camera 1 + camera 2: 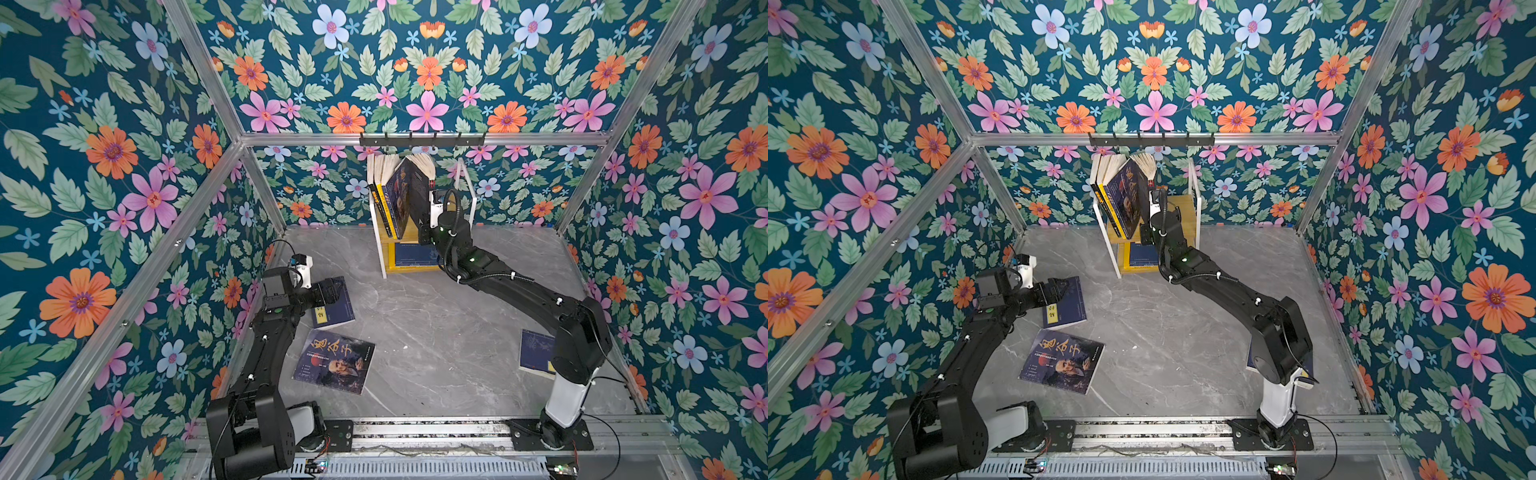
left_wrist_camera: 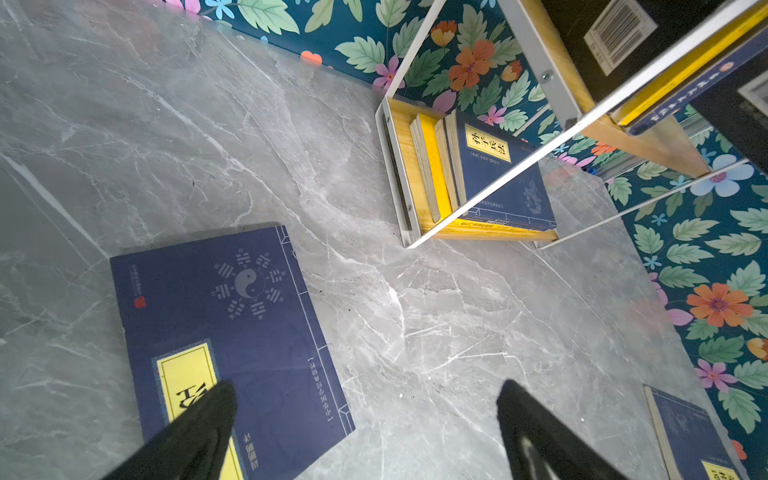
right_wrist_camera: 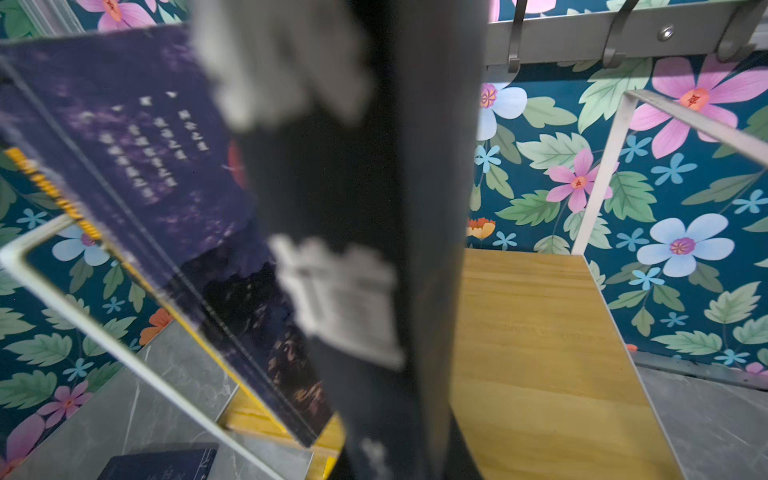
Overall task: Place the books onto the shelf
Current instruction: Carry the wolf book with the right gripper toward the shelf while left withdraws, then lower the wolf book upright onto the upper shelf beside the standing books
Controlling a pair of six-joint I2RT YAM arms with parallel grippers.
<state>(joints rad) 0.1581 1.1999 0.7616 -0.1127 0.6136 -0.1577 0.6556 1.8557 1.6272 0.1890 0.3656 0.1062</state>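
Observation:
The shelf (image 1: pixel 468 189) stands at the back middle, and its bare top board (image 3: pixel 540 353) fills much of the right wrist view. My right gripper (image 1: pixel 424 236) is shut on the lower edge of a black book (image 1: pixel 420 195) (image 3: pixel 365 249), holding it upright on the top tier beside leaning books (image 1: pixel 397 199). A navy book (image 1: pixel 415 254) lies on the lower tier. My left gripper (image 2: pixel 365 415) hangs open just above a navy book (image 2: pixel 232 332) (image 1: pixel 336 309) lying flat at the left. A portrait-cover book (image 1: pixel 334 361) lies in front of it.
Another navy book (image 1: pixel 536 351) lies flat at the right, partly under the right arm. A black hook rail (image 1: pixel 422 140) runs just above the shelved books. Floral walls close in the grey marble table (image 1: pixel 436 332) on three sides.

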